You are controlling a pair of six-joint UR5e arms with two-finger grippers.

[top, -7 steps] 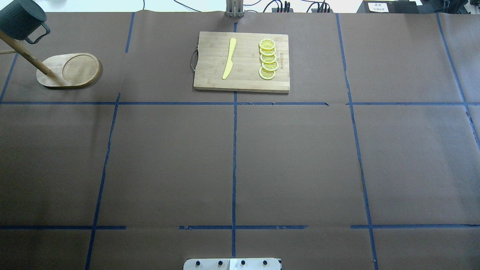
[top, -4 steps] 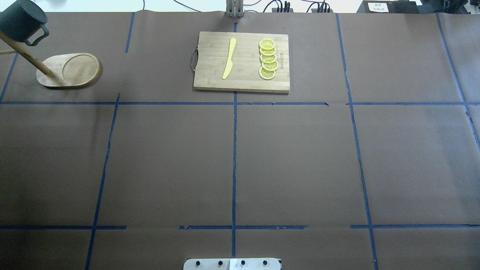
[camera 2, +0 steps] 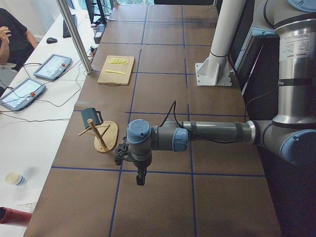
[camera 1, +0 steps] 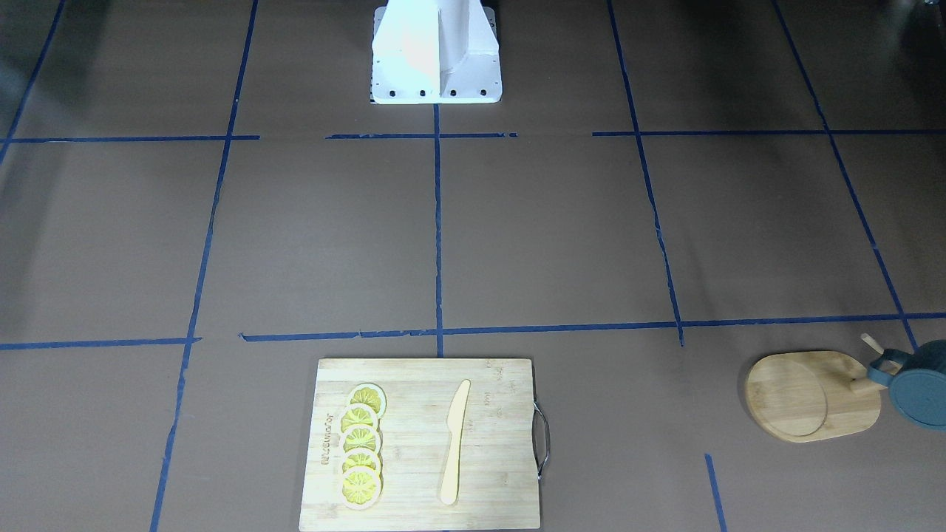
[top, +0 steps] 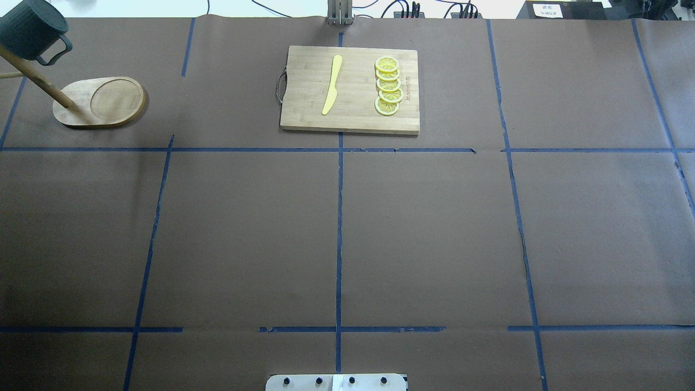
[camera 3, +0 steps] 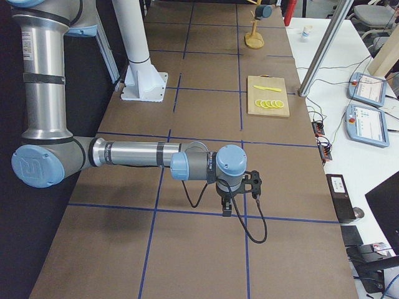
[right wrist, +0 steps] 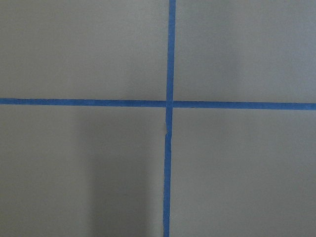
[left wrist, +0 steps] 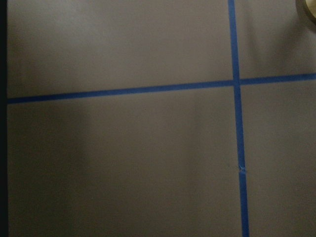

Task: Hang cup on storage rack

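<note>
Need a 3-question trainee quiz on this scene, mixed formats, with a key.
1. True or false: the cup hangs by its handle on the storage rack.
2. Multiple choice: what lies on the cutting board next to the lemon slices? A) a yellow knife B) a spoon C) a fork
3. Count: how many lemon slices are in the row?

Key: 1 false; 2 A; 3 five.
</note>
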